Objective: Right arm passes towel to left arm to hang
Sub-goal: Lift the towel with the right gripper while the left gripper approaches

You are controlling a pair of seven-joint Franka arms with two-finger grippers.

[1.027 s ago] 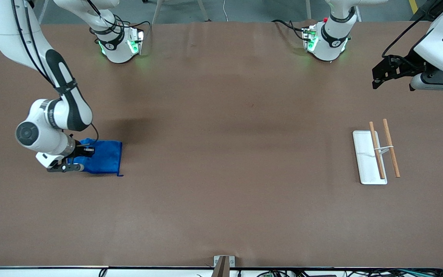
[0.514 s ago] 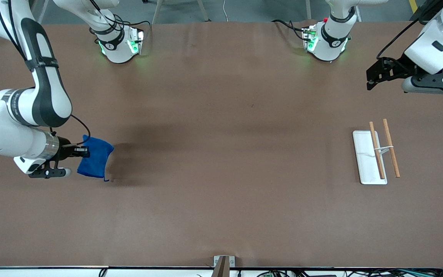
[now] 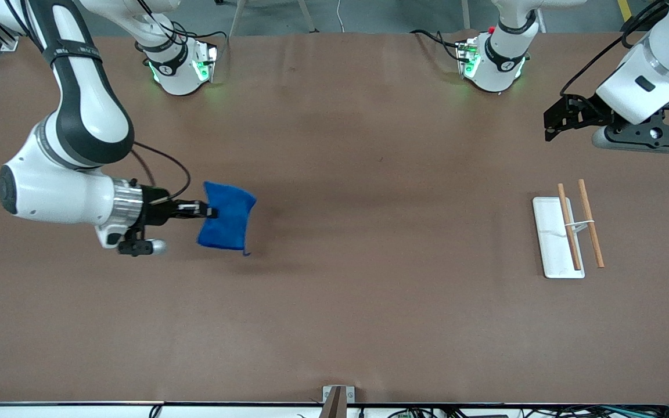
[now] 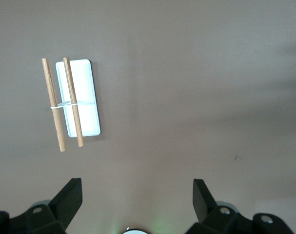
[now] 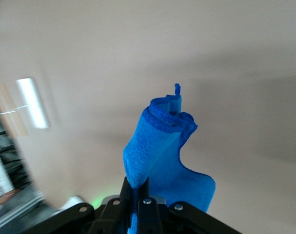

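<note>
towel pinched in closed right pincer; left pincer wide, empty

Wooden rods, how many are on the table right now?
2. One wooden rod lies above the white tray, the other wooden rod just past its edge, toward the left arm's end of the table. None seem hidden.

- The towel is a bright royal blue all over, with a thin darker loop at one hanging corner.
- The table is a plain, dull brown.
- The tray is white; the two rods on it are light wood-brown.
- The right hand is black, on a white arm with a silver ring and black bands.
- The left hand is black, below a white wrist.
- Both arm bases glow green.
</note>
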